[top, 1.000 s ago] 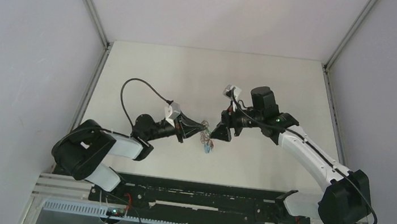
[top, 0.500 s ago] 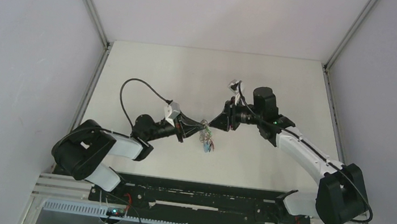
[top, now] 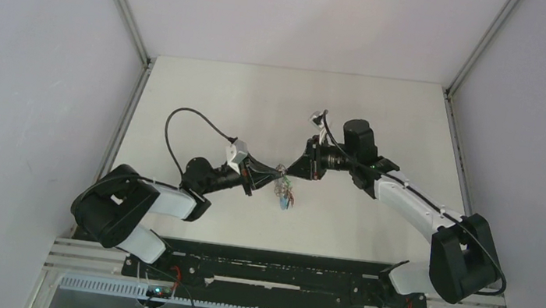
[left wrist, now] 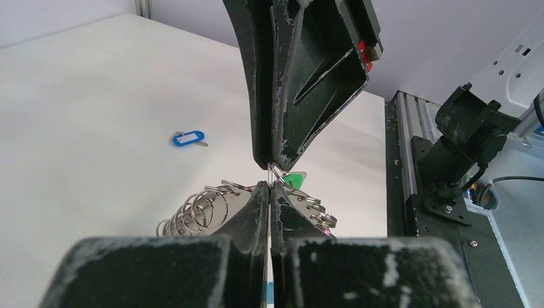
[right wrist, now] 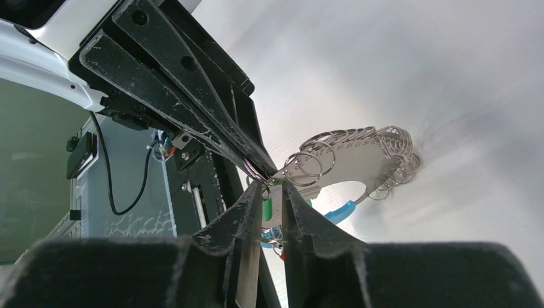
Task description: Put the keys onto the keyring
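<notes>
The keyring (right wrist: 349, 157), a grey hoop fringed with small silver links (left wrist: 195, 212), hangs above the table between both arms, its light-blue sleeve (right wrist: 338, 210) underneath. My left gripper (left wrist: 270, 185) is shut on the hoop's thin wire. In the top view the left gripper (top: 275, 172) and right gripper (top: 291, 169) meet tip to tip, with the keys (top: 284, 195) dangling below them. My right gripper (right wrist: 274, 192) is closing on a thin metal ring at the hoop; a green tag (left wrist: 295, 180) shows beside my left fingertips. Other tags are mostly hidden.
One blue-tagged key (left wrist: 188, 138) lies alone on the white table, beyond the grippers. The dark rail with the arm bases (top: 264, 267) runs along the near edge, and grey walls enclose the table on three sides.
The right gripper slid left up to the left gripper's tips and its jaws narrowed from wide open onto the thin metal ring. The left arm and hoop stayed put.
</notes>
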